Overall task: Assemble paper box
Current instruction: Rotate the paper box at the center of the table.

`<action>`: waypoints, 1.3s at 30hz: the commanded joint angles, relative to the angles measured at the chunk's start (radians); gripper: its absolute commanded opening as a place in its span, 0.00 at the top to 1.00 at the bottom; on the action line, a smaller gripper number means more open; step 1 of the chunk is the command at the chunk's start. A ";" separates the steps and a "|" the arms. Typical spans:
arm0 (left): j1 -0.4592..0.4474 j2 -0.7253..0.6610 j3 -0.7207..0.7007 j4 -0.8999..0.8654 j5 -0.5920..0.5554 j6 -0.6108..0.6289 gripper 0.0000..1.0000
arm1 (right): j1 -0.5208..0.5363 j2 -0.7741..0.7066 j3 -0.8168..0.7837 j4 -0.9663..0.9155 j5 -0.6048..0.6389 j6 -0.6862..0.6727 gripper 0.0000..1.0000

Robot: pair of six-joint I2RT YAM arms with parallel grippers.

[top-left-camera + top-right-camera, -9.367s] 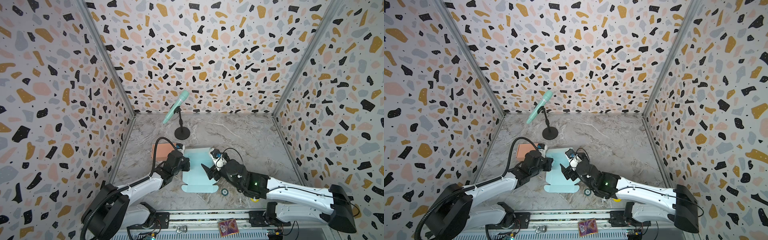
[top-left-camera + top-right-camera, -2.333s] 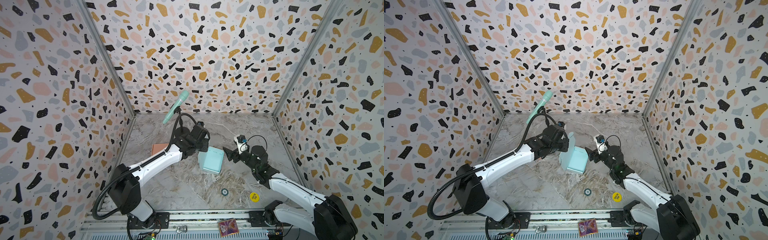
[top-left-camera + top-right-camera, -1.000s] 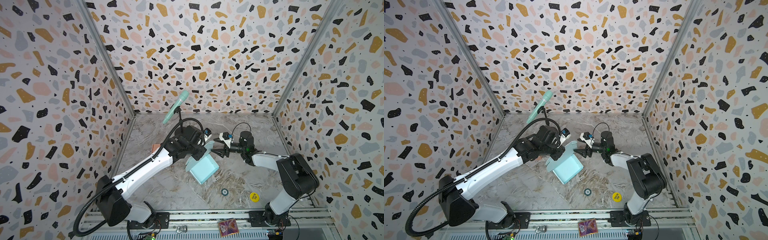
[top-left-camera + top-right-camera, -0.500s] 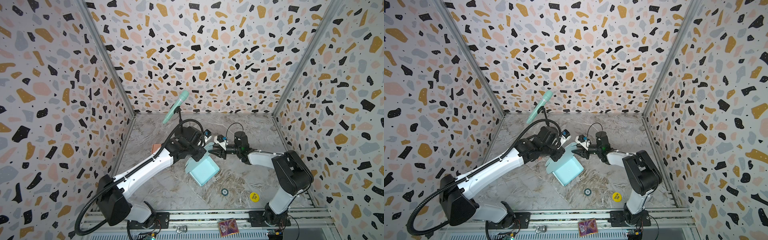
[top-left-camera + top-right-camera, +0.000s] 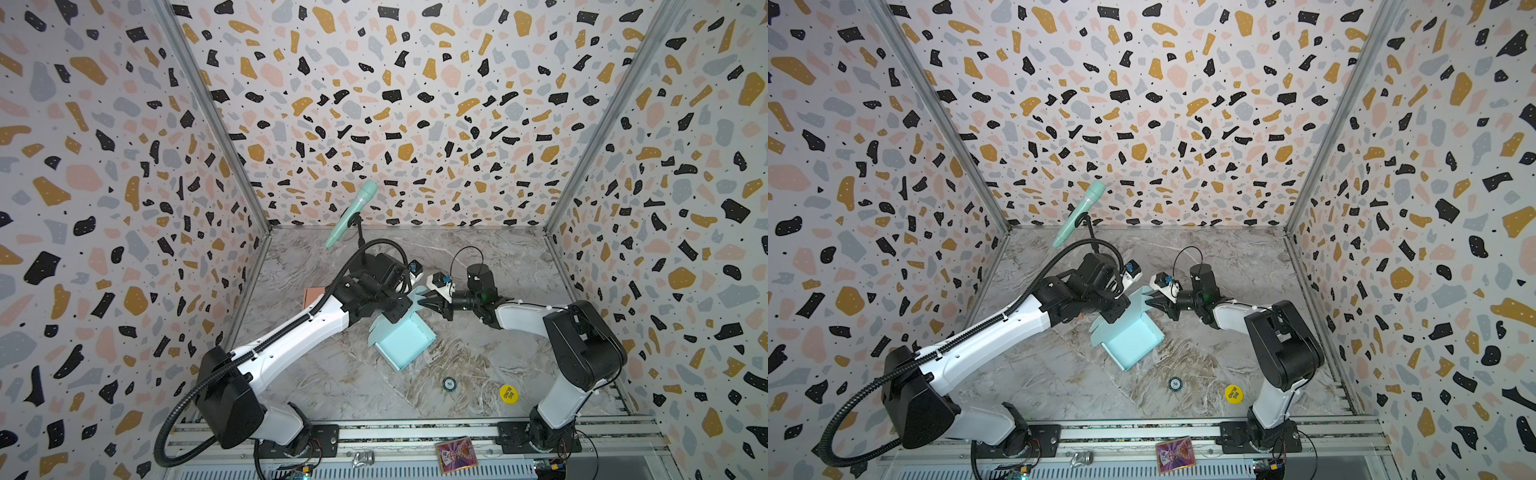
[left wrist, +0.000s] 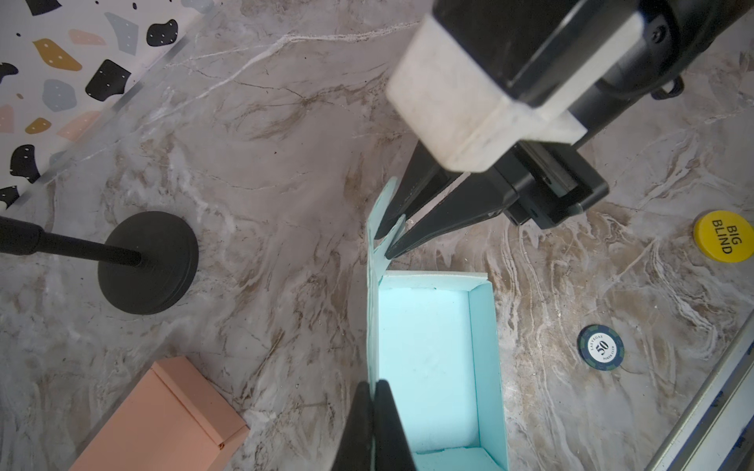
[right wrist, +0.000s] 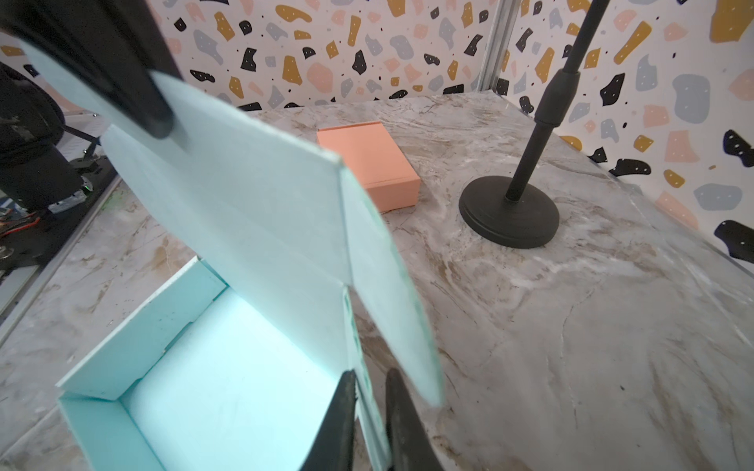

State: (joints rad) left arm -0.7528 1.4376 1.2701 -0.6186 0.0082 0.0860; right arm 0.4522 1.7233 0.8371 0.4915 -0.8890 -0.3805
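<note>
The teal paper box (image 5: pixel 402 338) sits near the middle of the marble table (image 5: pixel 490 257), tilted on one corner of its base in both top views, its tray open upward and its lid panel (image 7: pixel 245 204) standing up at the far side. My left gripper (image 6: pixel 373 401) is pressed together on the upright lid panel's edge — in the left wrist view the thin teal sheet runs straight between the two black fingers (image 6: pixel 389 424), with the tray's pale inside just beside them. My right gripper (image 7: pixel 369 407) comes at the same lid from the opposite side, level with the table. Its jaws stand narrowly apart with the lid's side flap (image 7: pixel 387 285) between them; in the left wrist view the two dark fingertips (image 6: pixel 398 244) sit on either side of the flap's scalloped edge, and I cannot tell whether they are truly biting on it. So the box lies between my two grippers, each at the raised lid rather than at the tray.

Beyond the box are an orange box (image 7: pixel 369 163) and the black stand (image 7: pixel 510 212) of a teal microphone (image 5: pixel 351 212). Nearer the front rail lie a poker chip (image 5: pixel 449 383) and a yellow disc (image 5: pixel 508 393).
</note>
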 commanded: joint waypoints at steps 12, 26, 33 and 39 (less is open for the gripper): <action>0.018 -0.014 -0.081 0.114 0.001 -0.017 0.69 | 0.019 -0.101 -0.070 -0.043 0.054 0.001 0.92; 0.202 -0.315 -0.384 0.411 0.072 -0.278 0.36 | 0.016 -0.223 -0.213 0.072 0.160 0.110 0.96; 0.234 -0.505 -0.630 0.625 0.071 -0.455 0.36 | 0.016 -0.245 -0.255 0.100 0.227 0.185 0.96; 0.234 -0.547 -0.753 0.739 0.100 -0.488 0.35 | 0.013 -0.249 -0.265 0.093 0.251 0.201 0.94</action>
State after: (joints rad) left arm -0.5220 0.8982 0.5400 -0.0051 0.0803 -0.3607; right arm 0.4667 1.5085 0.5804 0.5720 -0.6628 -0.2050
